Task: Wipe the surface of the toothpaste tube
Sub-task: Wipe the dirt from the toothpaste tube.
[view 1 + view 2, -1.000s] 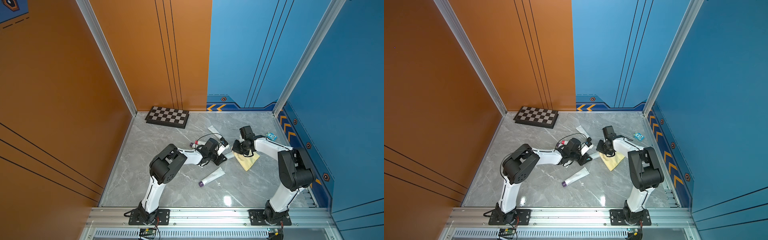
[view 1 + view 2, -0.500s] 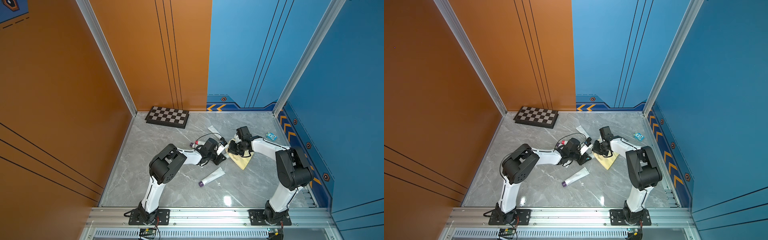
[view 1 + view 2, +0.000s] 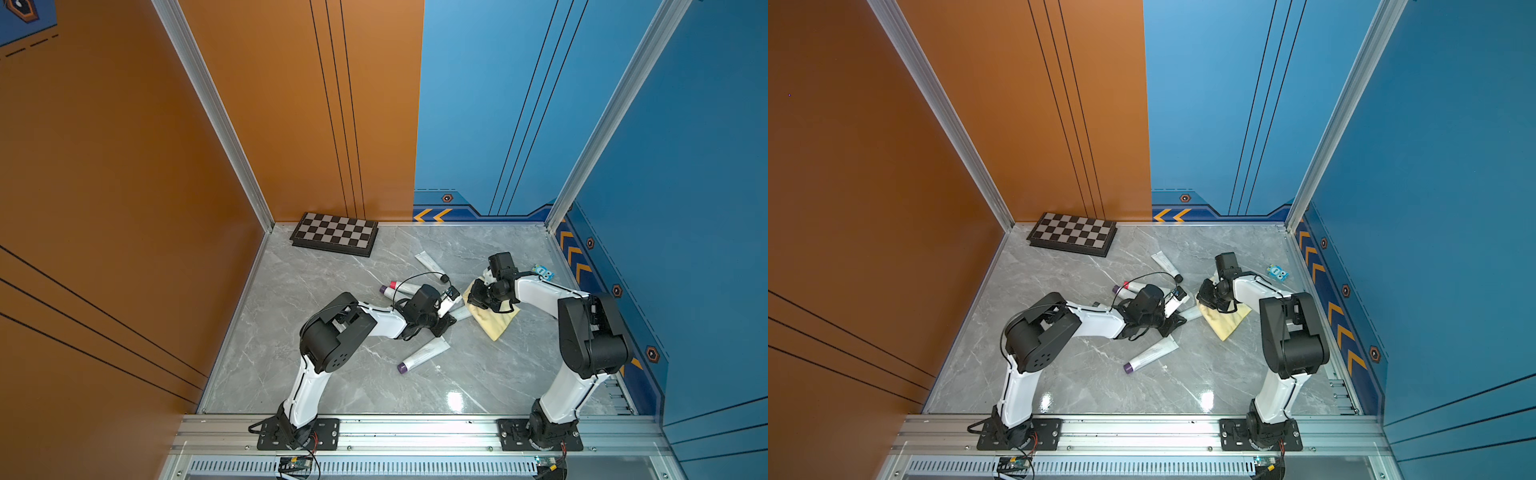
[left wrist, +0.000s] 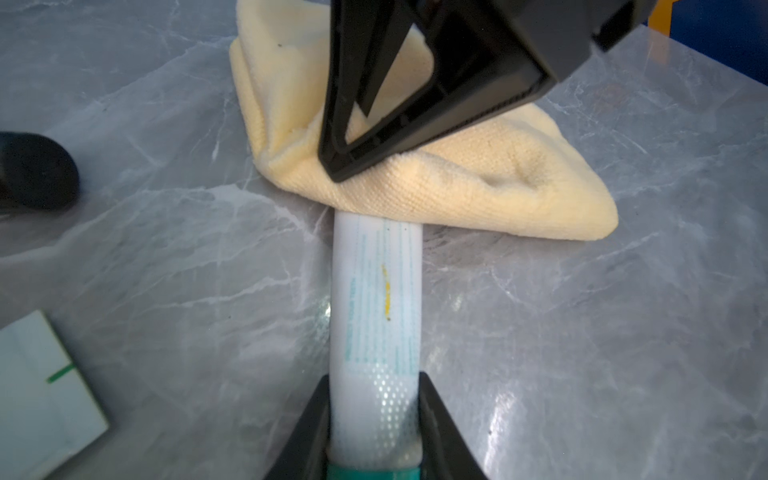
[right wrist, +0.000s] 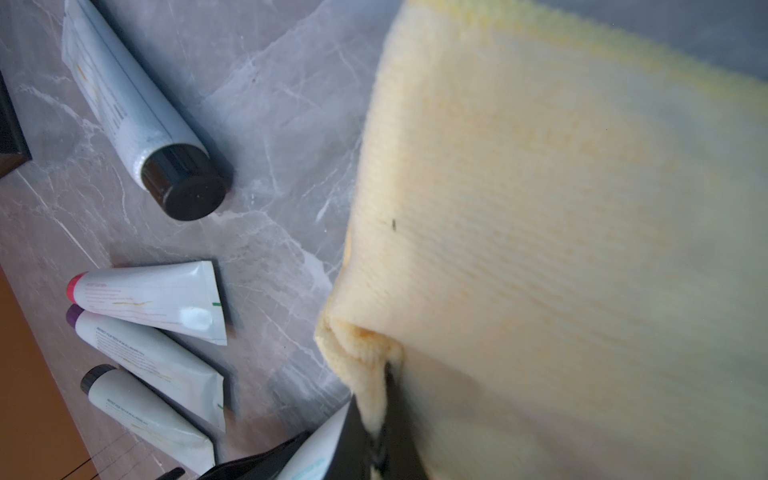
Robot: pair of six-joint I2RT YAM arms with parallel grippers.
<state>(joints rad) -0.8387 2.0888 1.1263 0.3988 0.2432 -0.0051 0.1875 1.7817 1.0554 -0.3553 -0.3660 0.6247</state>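
Observation:
The toothpaste tube is white with teal print, a teal cap and a yellow streak, and it lies on the marble floor. My left gripper is shut on its cap end. A folded yellow cloth covers the tube's far end. My right gripper is shut on a fold of the cloth and presses it down. In both top views the two grippers meet mid-table: the left gripper, the right gripper, the cloth and a short piece of the tube.
Other tubes lie nearby: a black-capped tube, a pink-capped and a purple-capped pair behind my left wrist, and a purple-capped tube in front. A chessboard sits at the back wall. A small blue toy lies far right.
My right gripper dragged the cloth left over the tube's end, then slightly back to the right. The left arm and the tube shifted slightly toward the front.

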